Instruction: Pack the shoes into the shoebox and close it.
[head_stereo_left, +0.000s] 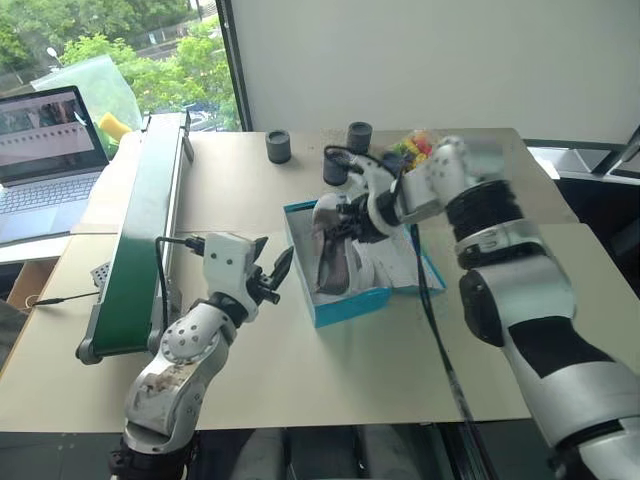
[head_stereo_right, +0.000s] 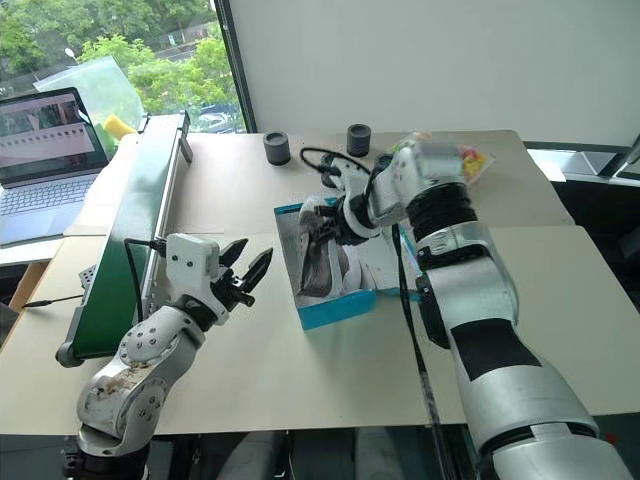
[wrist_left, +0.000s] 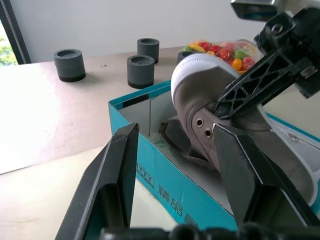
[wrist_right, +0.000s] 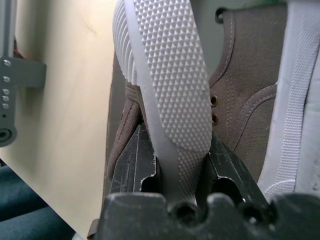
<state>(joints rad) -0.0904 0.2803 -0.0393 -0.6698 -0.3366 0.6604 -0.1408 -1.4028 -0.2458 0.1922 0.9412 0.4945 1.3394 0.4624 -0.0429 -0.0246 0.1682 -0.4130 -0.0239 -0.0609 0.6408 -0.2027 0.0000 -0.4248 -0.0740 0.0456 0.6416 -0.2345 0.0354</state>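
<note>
Two grey-taupe canvas sneakers with white soles are at the bright blue cardboard shoebox, which sits open on the beige table. One sneaker lies inside the box; the other sneaker is held over the box, toe up and tilted, sole facing toward the one lying inside. Right pincer is clamped on the held sneaker's sole edge, above the box interior. Left pincer hovers just beside the box's near-left wall, fingers apart, holding nothing. Beyond the box: dark grey cylindrical blocks and a bag of coloured sweets. Green conveyor stands left of the box.
</note>
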